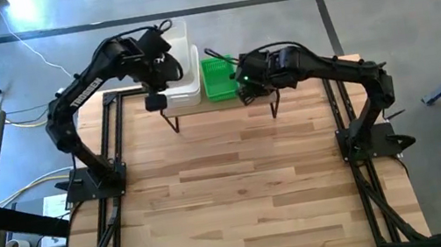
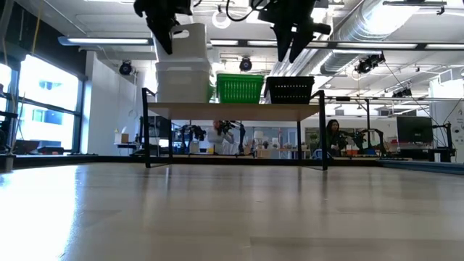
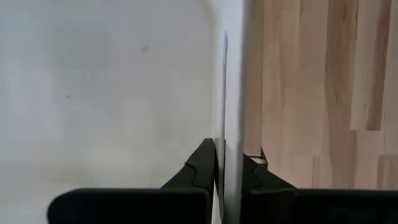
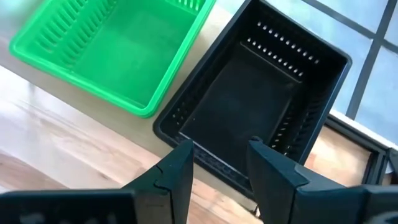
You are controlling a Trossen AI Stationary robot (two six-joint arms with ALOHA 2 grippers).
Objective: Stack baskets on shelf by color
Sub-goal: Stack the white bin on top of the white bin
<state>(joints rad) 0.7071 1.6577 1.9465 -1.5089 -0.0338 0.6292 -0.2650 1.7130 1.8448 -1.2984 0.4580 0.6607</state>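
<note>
A white basket (image 2: pixel 191 35) hangs at the shelf's left end, over a white basket stack (image 2: pixel 183 81), with my left gripper (image 3: pixel 229 168) shut on its wall. A green basket (image 4: pixel 118 50) and a black mesh basket (image 4: pixel 249 112) stand side by side by their bases on the shelf (image 2: pixel 232 110). My right gripper (image 4: pixel 221 168) hovers open above the black basket's near rim and touches nothing. My left gripper pinches the white basket's side wall (image 3: pixel 233 124) at its rim. One finger (image 3: pixel 202 165) is inside the basket and one (image 3: pixel 256 169) outside. The fingers point steeply down from above. The basket sits right over the white stack; I cannot tell whether it touches it.
The shelf stands on thin black legs (image 1: pixel 172 122) at the table's far edge. The wooden tabletop (image 1: pixel 249 190) spreads in front of it. Beyond the table, a person (image 2: pixel 333 134) sits in the room behind.
</note>
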